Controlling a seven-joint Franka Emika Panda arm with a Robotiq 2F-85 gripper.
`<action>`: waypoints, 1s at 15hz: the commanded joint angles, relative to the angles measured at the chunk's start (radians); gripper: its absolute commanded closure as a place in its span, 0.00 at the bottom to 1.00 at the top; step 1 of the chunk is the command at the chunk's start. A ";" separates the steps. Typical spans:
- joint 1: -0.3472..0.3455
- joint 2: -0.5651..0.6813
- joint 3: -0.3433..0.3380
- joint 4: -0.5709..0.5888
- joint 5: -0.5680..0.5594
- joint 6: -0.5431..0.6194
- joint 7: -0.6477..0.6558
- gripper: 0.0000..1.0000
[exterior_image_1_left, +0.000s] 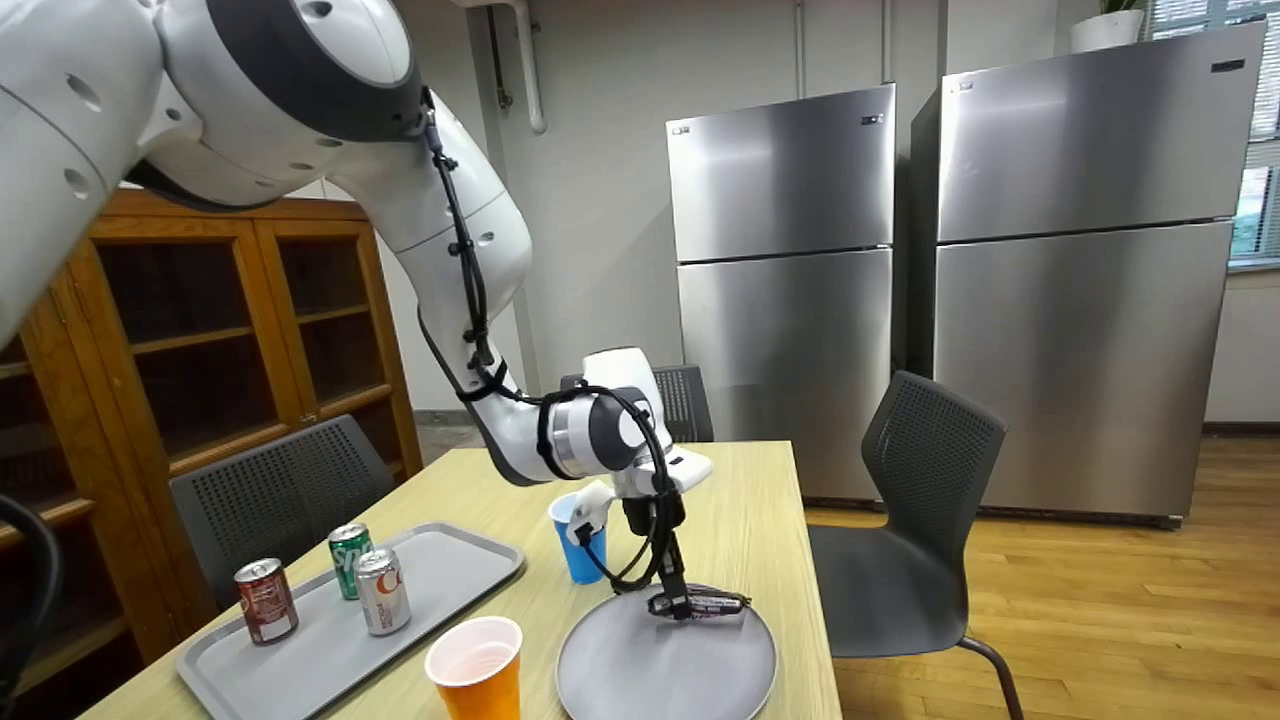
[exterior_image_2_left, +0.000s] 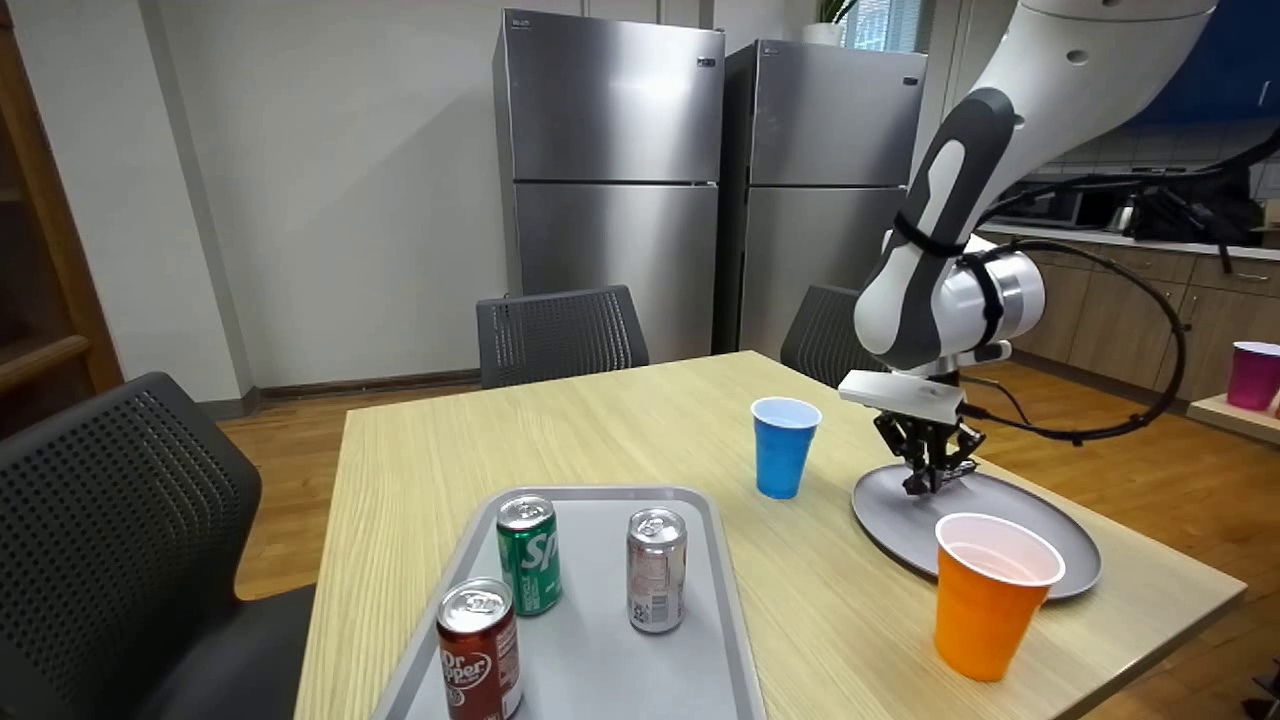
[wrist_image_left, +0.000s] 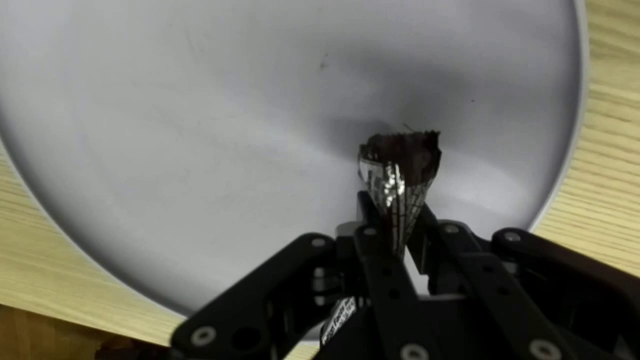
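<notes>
Wrist view, and right in the middle it's the shiny packet (wrist_image_left: 400, 175), dark brown and silver, its crimped end poking out of the gripper (wrist_image_left: 398, 215)! Jaws narrow, one finger on either side, the packet pinched between them. Underneath, the round gray plate (wrist_image_left: 200, 150); both exterior views put the packet over its far part, lying roughly level, though whether it touches down I can't tell.

Move outward: just left of the plate, the blue cup (exterior_image_2_left: 785, 450), upright on the light wood table (exterior_image_2_left: 430, 460). Over to the near side, the orange cup (exterior_image_2_left: 990, 610), upright too, close to the plate. Further left, the gray tray (exterior_image_2_left: 620, 690) carries three standing cans: Dr Pepper can (exterior_image_2_left: 478, 655) nearest, green Sprite can (exterior_image_2_left: 530, 555) beyond it, silver can (exterior_image_2_left: 656, 575) to the right.

Out wide, a dark chair (exterior_image_1_left: 930, 480) on the right, a glass-doored wooden cabinet (exterior_image_1_left: 280, 320) on the left, and at the far side two steel refrigerators (exterior_image_1_left: 785, 360)!
</notes>
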 joint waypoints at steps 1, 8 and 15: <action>0.028 -0.081 -0.009 -0.066 0.000 -0.008 -0.008 0.96; 0.055 -0.163 -0.003 -0.118 -0.021 0.001 -0.017 0.96; 0.084 -0.227 0.000 -0.163 -0.056 0.006 -0.019 0.96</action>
